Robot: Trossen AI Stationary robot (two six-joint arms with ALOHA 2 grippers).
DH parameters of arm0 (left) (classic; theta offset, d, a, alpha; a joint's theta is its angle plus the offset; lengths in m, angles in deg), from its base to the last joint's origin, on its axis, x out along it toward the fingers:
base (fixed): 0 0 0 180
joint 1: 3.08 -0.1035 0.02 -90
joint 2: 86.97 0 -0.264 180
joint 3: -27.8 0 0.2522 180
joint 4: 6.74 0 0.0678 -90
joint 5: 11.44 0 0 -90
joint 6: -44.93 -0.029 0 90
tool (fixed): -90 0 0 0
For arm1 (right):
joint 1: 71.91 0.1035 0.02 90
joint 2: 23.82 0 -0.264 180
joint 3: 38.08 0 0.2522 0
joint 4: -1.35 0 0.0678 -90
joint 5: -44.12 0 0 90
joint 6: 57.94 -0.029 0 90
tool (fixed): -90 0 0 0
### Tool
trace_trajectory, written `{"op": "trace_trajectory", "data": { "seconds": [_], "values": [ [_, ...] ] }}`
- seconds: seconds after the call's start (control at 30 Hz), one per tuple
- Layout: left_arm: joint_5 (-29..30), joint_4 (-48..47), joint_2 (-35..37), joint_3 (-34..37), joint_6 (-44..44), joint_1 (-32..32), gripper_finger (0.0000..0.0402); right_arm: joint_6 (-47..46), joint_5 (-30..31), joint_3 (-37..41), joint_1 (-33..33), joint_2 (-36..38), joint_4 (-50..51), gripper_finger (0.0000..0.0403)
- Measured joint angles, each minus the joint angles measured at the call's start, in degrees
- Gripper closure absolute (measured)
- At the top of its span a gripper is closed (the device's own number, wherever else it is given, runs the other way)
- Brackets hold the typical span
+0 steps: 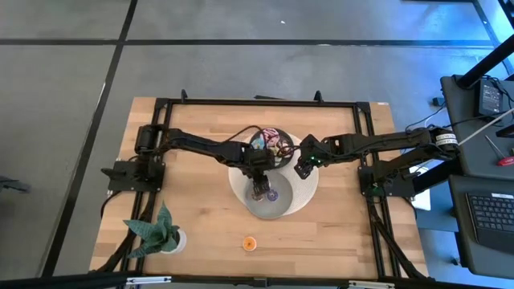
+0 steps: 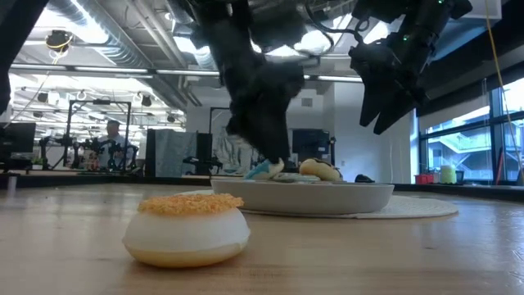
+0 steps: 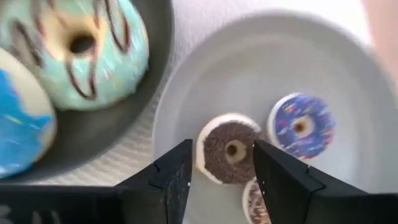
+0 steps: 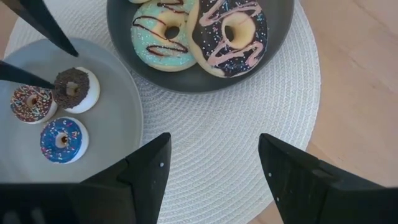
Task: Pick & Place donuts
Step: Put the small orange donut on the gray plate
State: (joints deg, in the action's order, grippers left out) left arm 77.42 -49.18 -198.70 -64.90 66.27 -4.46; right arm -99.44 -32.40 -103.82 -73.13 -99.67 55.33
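Three mini donuts lie on the light grey plate: a chocolate-brown one, a purple-blue sprinkled one and a multicoloured sprinkled one. My left gripper is open just above the plate, with a finger on either side of the brown mini. The dark dish holds the larger donuts: mint green, chocolate with pink icing and blue. An orange mini lies alone on the wood near the table's near edge. My right gripper hangs open above the placemat, right of both dishes. My left gripper comes from above, pointing down, its open fingers close beside the brown mini's rim. The donut rests on the plate, a little tilted. Whether a finger touches it I cannot tell.
Both dishes stand on a round white woven placemat at the table's middle. A green star-shaped potted plant stands at the near left corner. Bare wood lies along the near edge around the orange mini.
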Motion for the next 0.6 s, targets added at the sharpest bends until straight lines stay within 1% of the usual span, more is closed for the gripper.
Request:
{"op": "trace_trajectory", "data": {
  "seconds": [0.1, 0.3, 0.37, 0.43, 0.6],
  "values": [
    [0.2, -0.2, 3.7, 0.0, -1.1, 0.6, 0.0241, 0.1, 0.0, 0.0, 0.0, 0.0, 0.0, 0.0159],
    [0.1, -0.6, 9.8, 0.0, -11.3, 5.9, 0.024, 0.0, 2.0, 0.0, 0.0, 0.0, -0.8, 0.0159],
    [0.1, -1.2, 10.9, 0.0, -12.9, 8.0, 0.0238, 0.1, 2.0, 0.0, 0.0, 0.0, -1.5, 0.0159],
    [0.1, -1.6, 11.4, 0.0, -12.3, 10.0, 0.0236, 0.1, 2.0, 0.0, 0.0, 0.0, -2.0, 0.0159],
    [0.1, -1.8, 11.6, 0.0, -7.6, 14.9, 0.0237, 1.2, 2.0, 0.0, 0.0, 0.0, -2.4, 0.0159]
  ]
}}
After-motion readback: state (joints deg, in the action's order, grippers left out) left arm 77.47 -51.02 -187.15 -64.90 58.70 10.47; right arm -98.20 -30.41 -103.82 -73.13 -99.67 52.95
